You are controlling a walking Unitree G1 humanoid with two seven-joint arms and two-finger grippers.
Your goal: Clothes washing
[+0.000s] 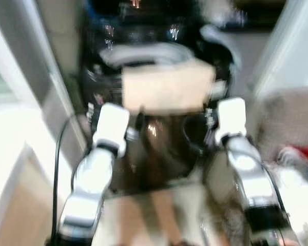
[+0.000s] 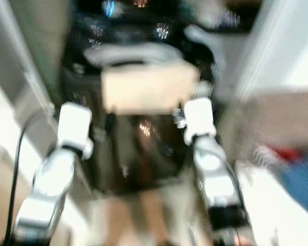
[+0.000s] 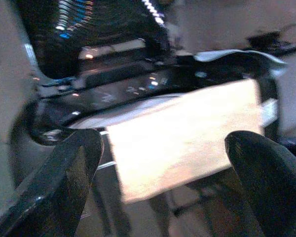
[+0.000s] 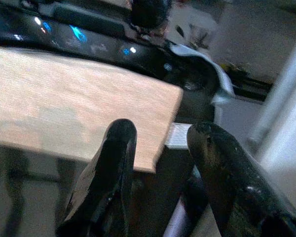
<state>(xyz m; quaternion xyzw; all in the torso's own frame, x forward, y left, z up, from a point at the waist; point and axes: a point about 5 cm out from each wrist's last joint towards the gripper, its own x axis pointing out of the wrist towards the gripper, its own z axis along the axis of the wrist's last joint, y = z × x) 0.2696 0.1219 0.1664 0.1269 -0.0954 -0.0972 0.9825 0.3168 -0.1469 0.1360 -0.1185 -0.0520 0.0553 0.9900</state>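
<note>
A black, glossy washing machine [image 1: 159, 154] stands right in front of me, its lit control panel [image 4: 79, 34] at the back. A pale wooden board [image 1: 167, 87] lies across its front upper part. Both silver arms reach toward it, the left arm [image 1: 105, 138] at the board's left end and the right arm [image 1: 233, 128] at its right end. In the left wrist view my left gripper [image 3: 163, 187] is open, just short of the board [image 3: 187, 128]. My right gripper [image 4: 163, 187] is open too, below the board's corner [image 4: 153, 123]. The head views are blurred.
A pale wall and door frame [image 1: 25, 77] close in on the left, with a black cable [image 1: 58, 164] hanging there. On the right sit a grey-brown fabric heap [image 1: 290, 120] and red and blue clothes [image 1: 305, 156]. A white wall [image 1: 292, 46] stands behind them.
</note>
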